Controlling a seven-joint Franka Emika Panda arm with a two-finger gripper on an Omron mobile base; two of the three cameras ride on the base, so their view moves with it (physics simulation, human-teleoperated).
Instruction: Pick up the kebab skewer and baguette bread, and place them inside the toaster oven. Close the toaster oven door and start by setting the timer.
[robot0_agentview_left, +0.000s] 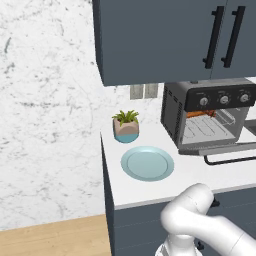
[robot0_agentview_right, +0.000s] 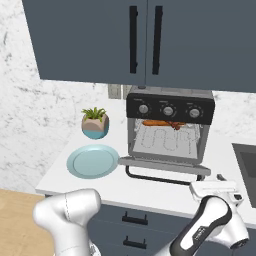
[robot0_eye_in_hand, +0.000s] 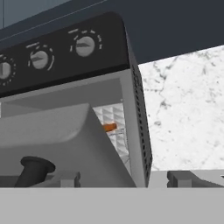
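Note:
The toaster oven (robot0_agentview_right: 170, 131) stands on the counter under the cabinets, and its toaster oven door (robot0_agentview_right: 161, 165) hangs dropped open. On the wire rack inside lie the orange-brown baguette bread (robot0_agentview_right: 153, 122) and, to its right, the dark kebab skewer (robot0_agentview_right: 177, 125). Low in front of the door's right corner is my gripper (robot0_agentview_right: 218, 181). In the hand view my gripper (robot0_eye_in_hand: 124, 179) is open, looking up past the grey door (robot0_eye_in_hand: 52, 129) at the knobs (robot0_eye_in_hand: 85, 45). An orange baguette end (robot0_eye_in_hand: 109, 127) shows inside. Nothing is held.
An empty light blue plate (robot0_agentview_left: 147, 163) lies left of the oven, with a small potted plant (robot0_agentview_left: 126, 127) behind it. The door's black bar handle (robot0_agentview_right: 165, 179) juts over the counter front. A sink (robot0_agentview_right: 248, 167) is at the right. Dark cabinets (robot0_agentview_right: 145, 40) hang overhead.

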